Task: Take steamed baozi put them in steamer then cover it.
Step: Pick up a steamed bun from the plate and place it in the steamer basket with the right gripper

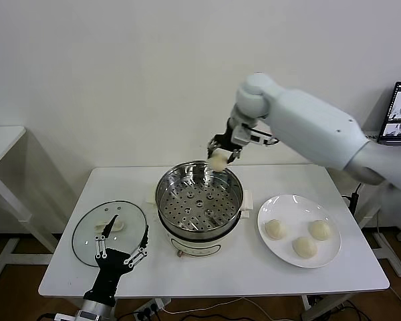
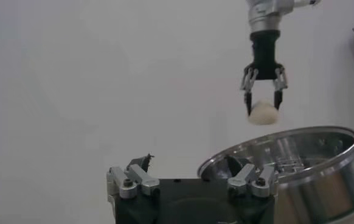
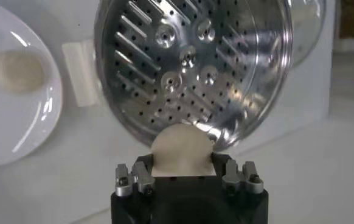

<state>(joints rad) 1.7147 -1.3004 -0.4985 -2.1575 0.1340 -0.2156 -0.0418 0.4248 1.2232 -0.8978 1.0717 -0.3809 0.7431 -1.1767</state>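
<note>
Currently yours: shiny perforated steel steamer [image 1: 199, 200]; right gripper [image 1: 222, 156] pinching smooth domed bun [image 1: 218, 161] above rim; left gripper [image 1: 123, 248] spread wide, empty.

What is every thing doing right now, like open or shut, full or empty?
Steamer: uncovered, tray empty.
Cover: off, lying flat on the table.
Held baozi: gripped in the air above the steamer's far rim.
Plate: holds three baozi.
Right end effector: shut on the held baozi.
Left end effector: open, empty, near the cover.
</note>
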